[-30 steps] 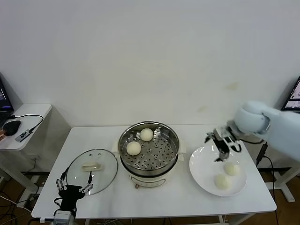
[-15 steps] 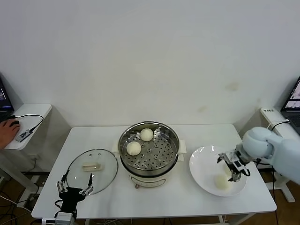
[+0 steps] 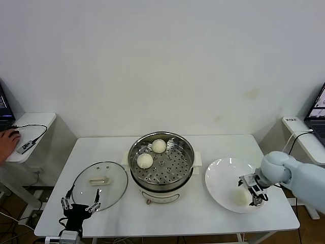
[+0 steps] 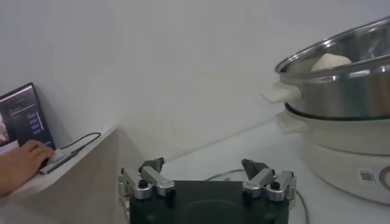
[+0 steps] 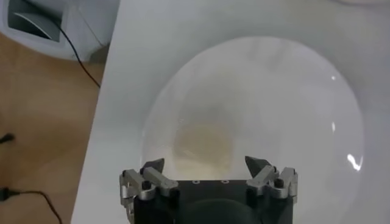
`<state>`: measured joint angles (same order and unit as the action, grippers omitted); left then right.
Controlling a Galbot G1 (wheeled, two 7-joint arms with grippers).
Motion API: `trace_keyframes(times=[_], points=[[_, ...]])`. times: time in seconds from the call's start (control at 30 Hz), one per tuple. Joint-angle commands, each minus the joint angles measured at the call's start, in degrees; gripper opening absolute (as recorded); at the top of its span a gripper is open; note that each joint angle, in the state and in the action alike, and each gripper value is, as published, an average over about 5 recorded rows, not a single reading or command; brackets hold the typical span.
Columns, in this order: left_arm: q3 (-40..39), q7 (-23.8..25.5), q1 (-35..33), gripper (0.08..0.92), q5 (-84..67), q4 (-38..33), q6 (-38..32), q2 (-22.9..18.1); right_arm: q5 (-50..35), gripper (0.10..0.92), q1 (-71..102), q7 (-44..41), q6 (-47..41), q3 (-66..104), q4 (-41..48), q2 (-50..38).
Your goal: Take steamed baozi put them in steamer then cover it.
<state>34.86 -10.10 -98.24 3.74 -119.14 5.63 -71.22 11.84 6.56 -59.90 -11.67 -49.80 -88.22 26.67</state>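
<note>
The steamer stands mid-table with two steamed baozi on its perforated tray. In the left wrist view the steamer shows one baozi above its rim. The cover lies flat on the table to the steamer's left. A white plate holds one visible baozi. My right gripper is low over the plate. In the right wrist view it is open, its fingers flanking the near side of that baozi without touching. My left gripper hangs open at the table's front left.
The white table ends just right of the plate. A low side table at the left carries a mouse under a person's hand. A second desk with a laptop stands at the far right.
My right gripper has come down from above the plate's far side to the plate's near right part, ending around the baozi. One plate baozi is now hidden. The left arm has not moved.
</note>
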Motion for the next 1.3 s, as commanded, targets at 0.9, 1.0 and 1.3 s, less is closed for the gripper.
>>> trace_keyframes(times=[0.9,1.0,1.3], points=[[-0.24,0.08,0.20,0.823,0.17,-0.29,0.02,0.06,-5.41,0.521,-12.64,-2.56,-0.86,2.87,5.05,1.61],[-0.31,0.10,0.22,0.823,0.12,-0.44,-0.02,0.21,-7.38,0.543,-17.50,-3.00,-1.01,2.27,4.88,1.27],[-0.37,0.26,0.57,0.823,0.05,-0.31,-0.01,0.91,-13.14,0.552,-36.51,-3.16,-1.28,-7.98,6.29,7.74]])
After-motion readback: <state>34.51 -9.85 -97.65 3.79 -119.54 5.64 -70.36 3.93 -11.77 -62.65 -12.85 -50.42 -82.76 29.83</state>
